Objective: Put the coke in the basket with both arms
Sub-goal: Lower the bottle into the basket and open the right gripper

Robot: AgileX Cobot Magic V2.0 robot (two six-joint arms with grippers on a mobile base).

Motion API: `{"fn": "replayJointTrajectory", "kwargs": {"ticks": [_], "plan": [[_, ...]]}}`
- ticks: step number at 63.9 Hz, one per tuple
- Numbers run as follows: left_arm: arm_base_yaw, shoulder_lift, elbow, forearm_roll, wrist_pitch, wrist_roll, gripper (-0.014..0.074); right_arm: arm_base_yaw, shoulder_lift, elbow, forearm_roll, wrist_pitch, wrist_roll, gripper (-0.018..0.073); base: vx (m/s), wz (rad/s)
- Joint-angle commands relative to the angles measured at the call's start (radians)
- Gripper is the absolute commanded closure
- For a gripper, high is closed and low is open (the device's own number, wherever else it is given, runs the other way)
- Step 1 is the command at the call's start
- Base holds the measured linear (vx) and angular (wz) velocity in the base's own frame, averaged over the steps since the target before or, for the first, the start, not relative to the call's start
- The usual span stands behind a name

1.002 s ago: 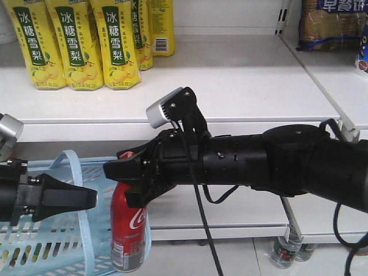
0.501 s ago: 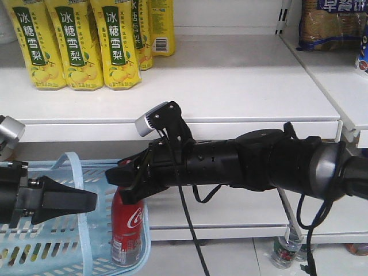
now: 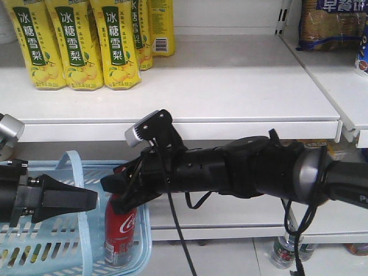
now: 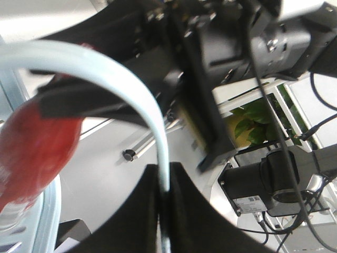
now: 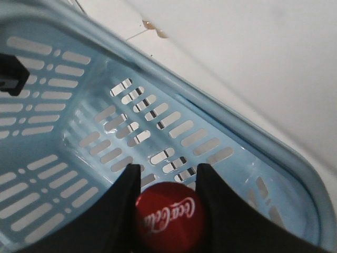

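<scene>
Before white shop shelving (image 3: 241,86), right tool (image 5: 167,176) clamps the coke (image 3: 119,233), seemingly inside the basket (image 5: 79,121).

Evenly bright, diffuse light in the front view; soft shadow beneath the shelf (image 3: 241,86). Heavily blurred up close in the left wrist view, perhaps motion blur. Sharp but washed-out white at upper right in the right wrist view.
</scene>
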Motion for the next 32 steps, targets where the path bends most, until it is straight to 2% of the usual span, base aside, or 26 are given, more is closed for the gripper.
{"fn": "replayJointTrajectory", "kwargs": {"ticks": [1, 9, 19, 32], "plan": [[-0.004, -0.025, -0.029, -0.079, 0.016, 0.014, 0.0603, 0.038, -0.030, -0.030, 0.082, 0.002, -0.031, 0.0390, 0.00, 0.00], [-0.004, -0.025, -0.029, -0.079, 0.016, 0.014, 0.0603, 0.053, -0.026, -0.030, 0.082, -0.057, -0.031, 0.0389, 0.00, 0.00], [-0.004, -0.025, -0.029, -0.079, 0.016, 0.014, 0.0603, 0.053, -0.026, -0.030, 0.082, -0.055, -0.030, 0.0384, 0.00, 0.00], [-0.004, -0.025, -0.029, -0.079, 0.016, 0.014, 0.0603, 0.053, -0.026, -0.030, 0.082, -0.042, -0.024, 0.0321, 0.00, 0.00]]}}
